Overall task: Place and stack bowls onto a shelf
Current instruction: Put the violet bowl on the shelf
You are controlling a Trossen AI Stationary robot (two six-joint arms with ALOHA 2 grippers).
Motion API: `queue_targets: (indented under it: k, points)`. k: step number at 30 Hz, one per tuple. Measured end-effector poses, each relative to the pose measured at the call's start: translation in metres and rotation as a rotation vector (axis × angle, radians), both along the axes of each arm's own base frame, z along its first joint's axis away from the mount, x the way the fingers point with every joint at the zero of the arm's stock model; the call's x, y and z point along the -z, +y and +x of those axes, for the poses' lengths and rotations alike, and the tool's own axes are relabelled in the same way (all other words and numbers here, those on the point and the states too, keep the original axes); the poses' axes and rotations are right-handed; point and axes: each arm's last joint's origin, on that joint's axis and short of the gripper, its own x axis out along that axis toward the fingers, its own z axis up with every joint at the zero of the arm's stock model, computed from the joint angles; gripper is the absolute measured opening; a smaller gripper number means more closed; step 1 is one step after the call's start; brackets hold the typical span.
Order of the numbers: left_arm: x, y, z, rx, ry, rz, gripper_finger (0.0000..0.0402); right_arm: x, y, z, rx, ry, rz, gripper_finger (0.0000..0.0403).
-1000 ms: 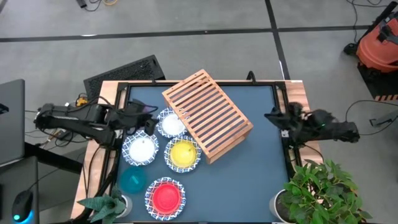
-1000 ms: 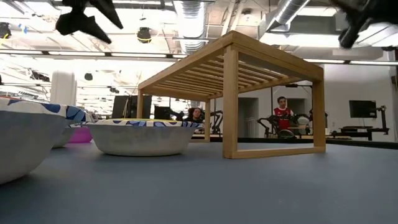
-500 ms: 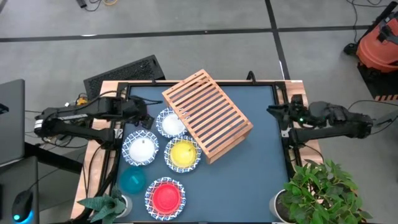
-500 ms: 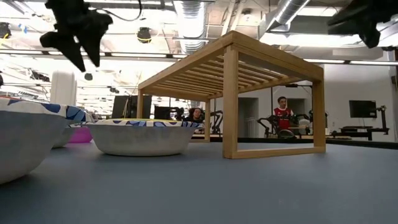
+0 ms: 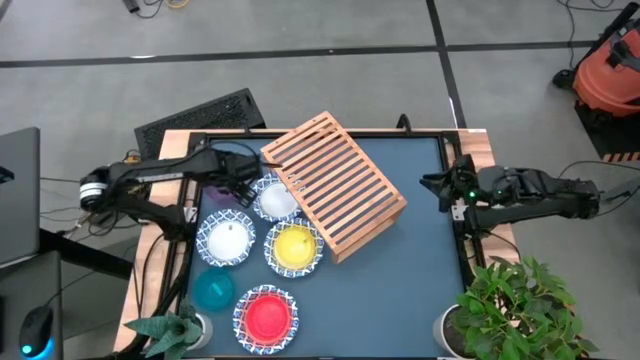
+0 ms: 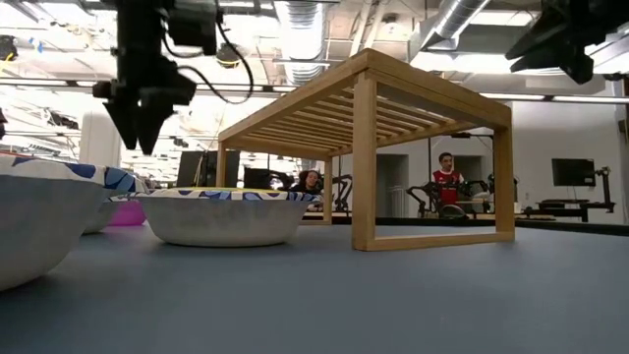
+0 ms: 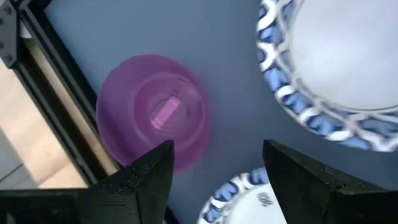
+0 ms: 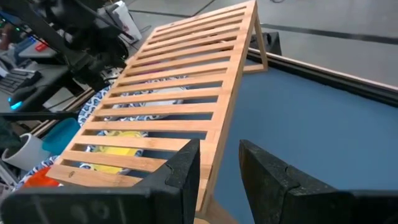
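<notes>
The light-wood slatted shelf [image 5: 335,185] stands slantwise on its legs at the table's middle, toward the far edge. Left of it are two white blue-rimmed dishes [image 5: 278,200] [image 5: 226,240]. A third dish holds the yellow bowl [image 5: 295,247], and another holds the red bowl [image 5: 266,313]. The teal bowl [image 5: 212,292] sits on the tabletop. My left gripper [image 7: 217,149] is open and points down above the purple bowl [image 7: 155,118], which rests on the table near its left edge. My right gripper [image 8: 219,146] is open, raised at the right edge and facing the shelf [image 8: 180,106].
Potted plants stand at the near right corner [image 5: 520,300] and near left corner [image 5: 165,335]. A black frame rail [image 7: 56,118] runs close beside the purple bowl. A keyboard [image 5: 200,115] lies beyond the far left edge. Bare blue tabletop [image 5: 400,290] lies right of and nearer than the shelf.
My left gripper has come down and tipped so that it points down over the purple bowl. My right arm has stretched out more level at the right edge, with its gripper still facing the shelf. No bowl has moved.
</notes>
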Motion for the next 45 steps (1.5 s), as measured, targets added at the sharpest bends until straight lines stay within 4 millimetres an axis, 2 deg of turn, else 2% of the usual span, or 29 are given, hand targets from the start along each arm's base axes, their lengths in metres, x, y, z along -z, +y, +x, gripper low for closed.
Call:
queue_targets:
  k: [4, 11, 24, 28, 36, 45]
  points:
    - [0.012, 0.013, 0.003, 0.022, 0.068, -0.022, 0.0232, 0.000, 0.000, 0.000, 0.004, -0.006, 0.009, 0.0138]
    - [0.027, 0.024, 0.000, 0.035, 0.064, -0.042, 0.0231, 0.000, 0.000, 0.000, 0.012, -0.015, 0.028, 0.0138]
    - [0.055, 0.020, -0.008, 0.019, 0.057, -0.095, 0.0228, 0.000, 0.000, 0.000, 0.015, -0.017, 0.033, 0.0138]
    - [0.056, 0.019, -0.009, 0.018, 0.057, -0.101, 0.0203, 0.000, 0.000, 0.000, 0.015, -0.017, 0.033, 0.0138]
    - [0.056, 0.019, -0.009, 0.027, 0.062, -0.099, 0.0118, 0.000, 0.000, 0.000, 0.015, -0.017, 0.033, 0.0138]
    - [0.056, 0.019, -0.009, 0.016, 0.056, -0.099, 0.0061, 0.000, 0.000, 0.000, 0.014, -0.017, 0.033, 0.0138]
